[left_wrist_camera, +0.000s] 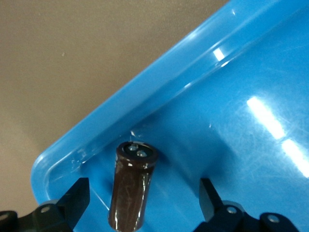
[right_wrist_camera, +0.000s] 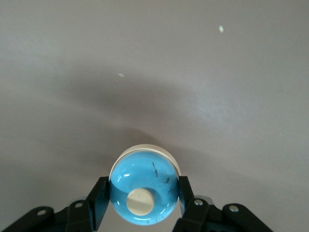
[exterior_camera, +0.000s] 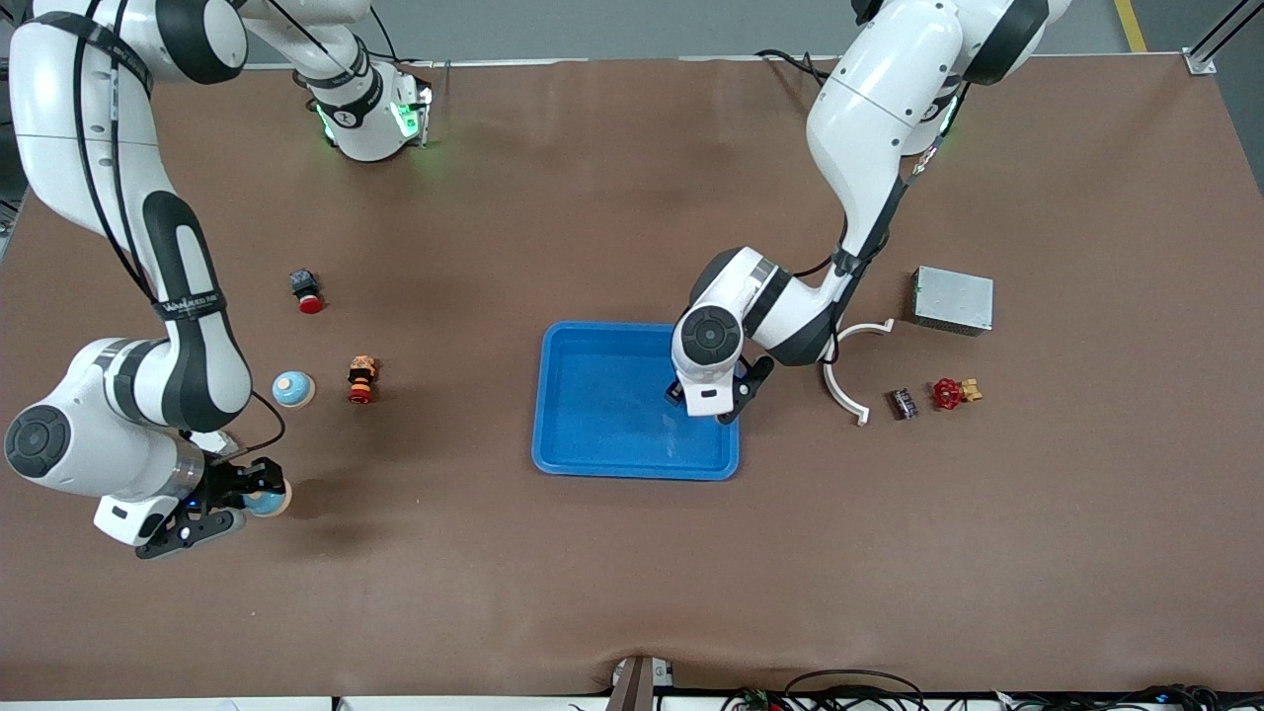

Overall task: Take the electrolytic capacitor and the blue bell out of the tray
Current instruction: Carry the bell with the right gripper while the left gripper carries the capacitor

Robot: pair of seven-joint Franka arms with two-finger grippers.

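holding a blue bell (right_wrist_camera: 143, 189) tight between its fingers (right_wrist_camera: 98, 200), the right gripper (exterior_camera: 222, 501) sits at the lower left of the front view, over bare table (exterior_camera: 632, 583). only its wrist view shows the bell's white knob. the left gripper (exterior_camera: 713, 397) hangs wide open in the blue tray (exterior_camera: 591, 395). the front view hides what lies there; the left wrist view shows a brown capacitor (left_wrist_camera: 132, 187) in the tray's corner, loose between the fingers (left_wrist_camera: 75, 200). another bell (exterior_camera: 293, 388) sits higher up.
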